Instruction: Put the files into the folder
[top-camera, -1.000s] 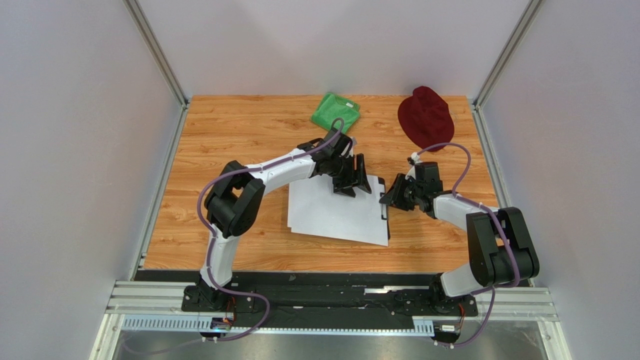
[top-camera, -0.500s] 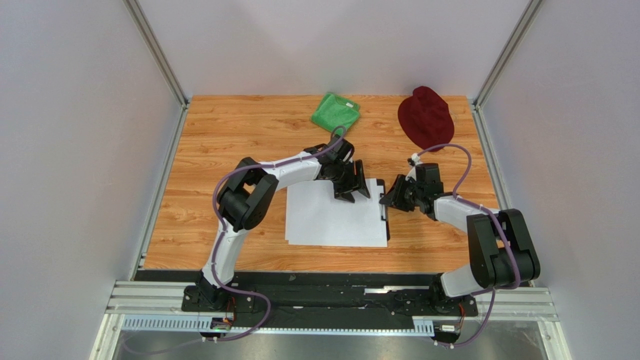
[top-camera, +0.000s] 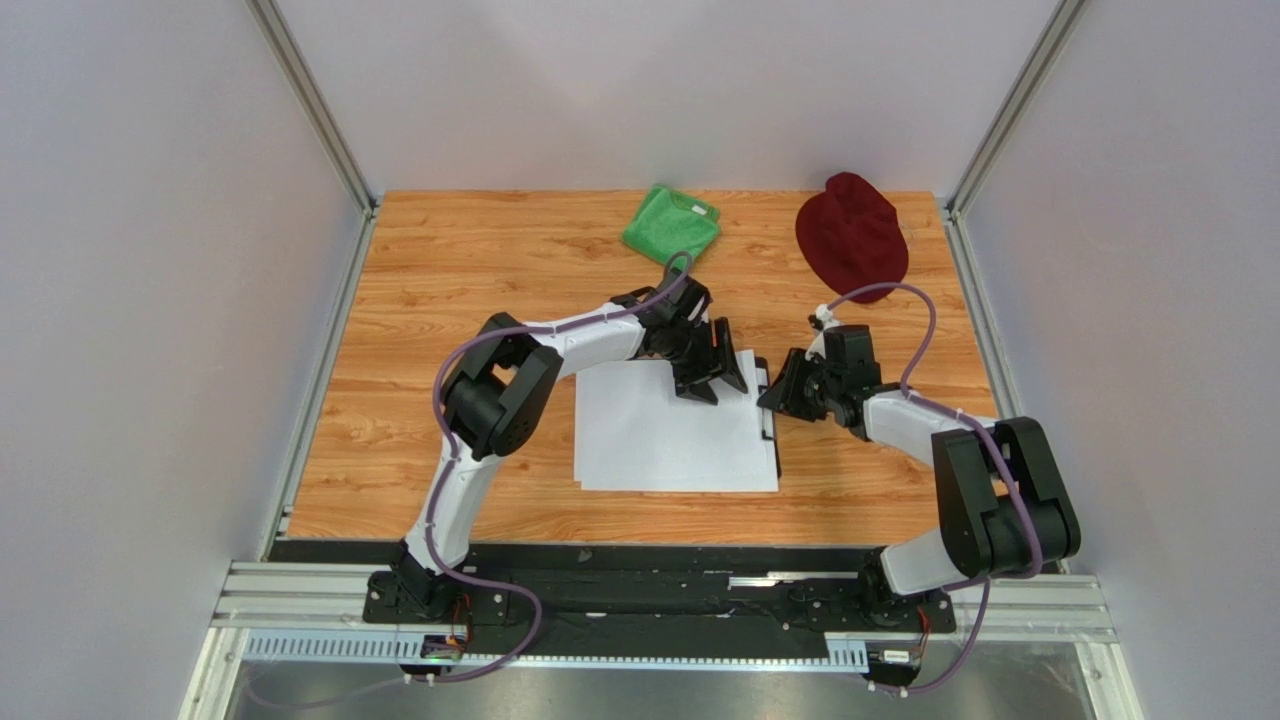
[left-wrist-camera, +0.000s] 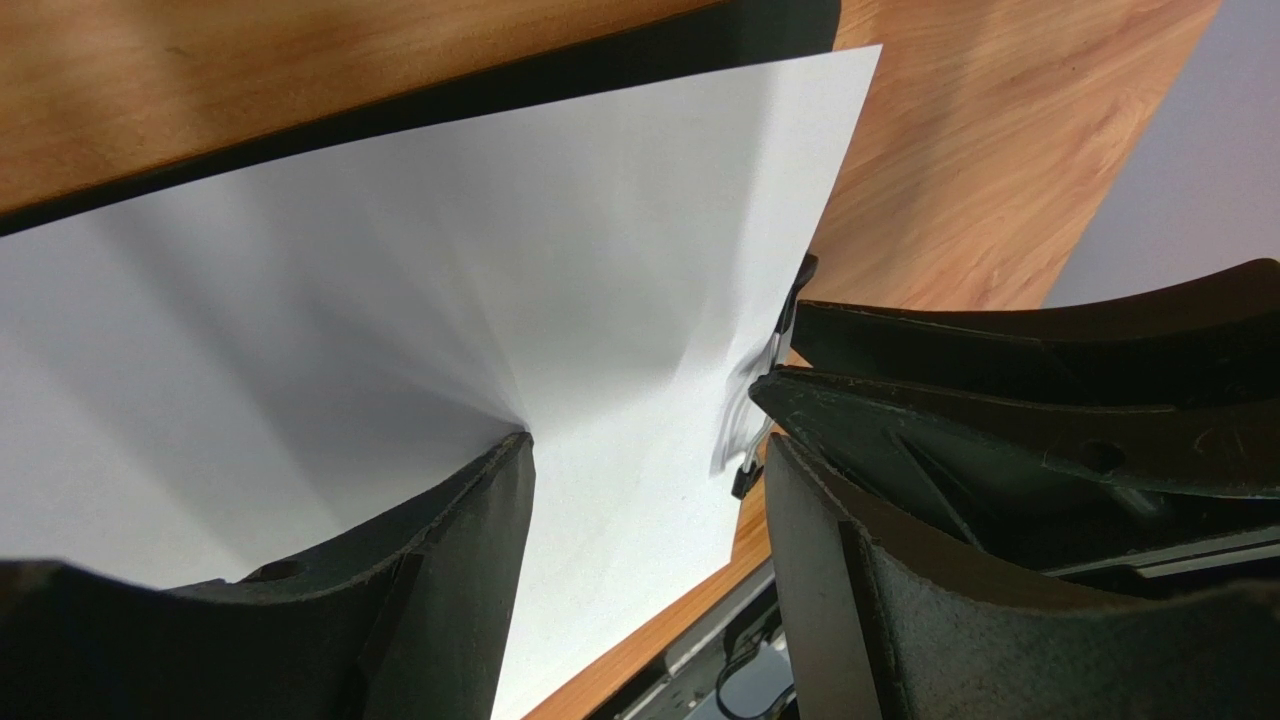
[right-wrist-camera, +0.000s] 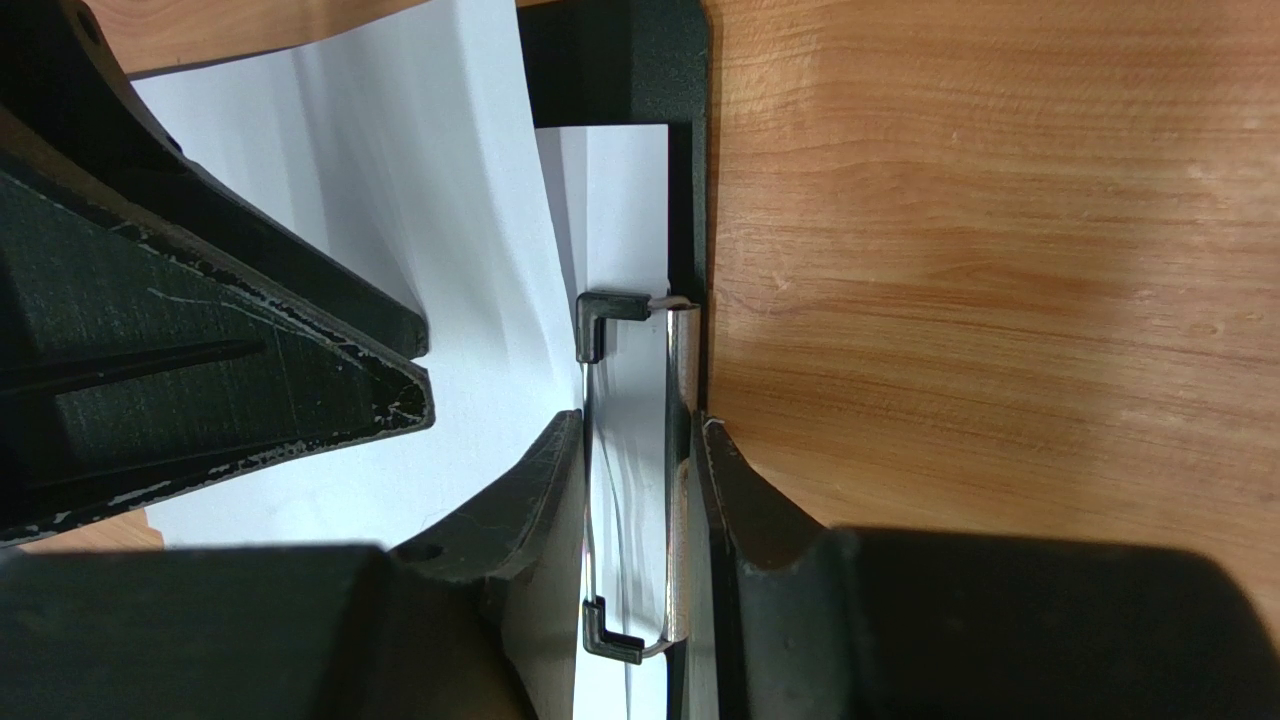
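The white files (top-camera: 669, 438) lie stacked on the black folder, which shows only as a strip at its right edge (top-camera: 775, 435). My left gripper (top-camera: 721, 375) is open at the sheets' far right corner. In the left wrist view (left-wrist-camera: 646, 450) one fingertip (left-wrist-camera: 508, 458) presses on the paper (left-wrist-camera: 451, 270) and creases it. My right gripper (top-camera: 781, 395) is shut on the folder's silver clip (right-wrist-camera: 664, 450), squeezing it, as the right wrist view (right-wrist-camera: 639, 443) shows. There the sheets' edge (right-wrist-camera: 451, 180) reaches the clip, and the black board (right-wrist-camera: 616, 60) shows beyond.
A green cloth (top-camera: 672, 224) lies at the back middle and a dark red hat (top-camera: 851, 233) at the back right. Both grippers sit close together over the folder's clip end. Grey walls stand along the left and right sides of the wooden table (top-camera: 451, 270).
The sheets have swung from a slant to lie square on the board, with their right edge nearer the clip. My left gripper moved down. My right gripper stayed on the clip.
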